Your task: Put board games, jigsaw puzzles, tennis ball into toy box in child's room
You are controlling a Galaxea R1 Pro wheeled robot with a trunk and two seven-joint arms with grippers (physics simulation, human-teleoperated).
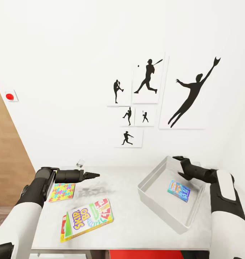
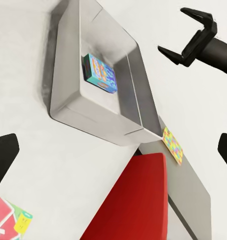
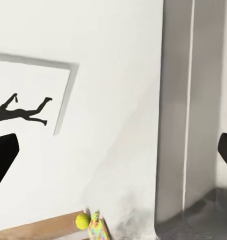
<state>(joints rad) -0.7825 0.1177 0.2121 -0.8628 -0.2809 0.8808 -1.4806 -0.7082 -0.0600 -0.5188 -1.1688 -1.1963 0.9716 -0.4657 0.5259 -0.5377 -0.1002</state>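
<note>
The toy box [image 1: 156, 194] serves as the landmark; it sits at an angle on the pale bench [image 1: 129, 230]. One blue board game [image 1: 178, 190] lies flat on its floor, so by my reckoning one of the six toys is stowed and five remain.

Well to the left of the toy box on the bench lies a jigsaw puzzle [image 1: 62, 191], flat and untouched. Nearer the bench's front edge, between that puzzle and the toy box, lies a green-and-white Skip-Bo game [image 1: 89, 218], its cover partly red. In the left wrist view a second jigsaw puzzle [image 2: 172, 145] lies just beyond the toy box's far corner, on a lower grey surface. In the right wrist view a tennis ball [image 3: 83, 220] sits beside a colourful box edge in front of a wood-toned surface.

The left tool [image 1: 95, 175] hovers above the bench between the first puzzle and the toy box, holding nothing; whether its fingers are spread or closed I cannot tell. The right tool [image 1: 181, 166] hangs over the toy box's far rim, its fingers [image 2: 192, 14] apart and empty.
</note>
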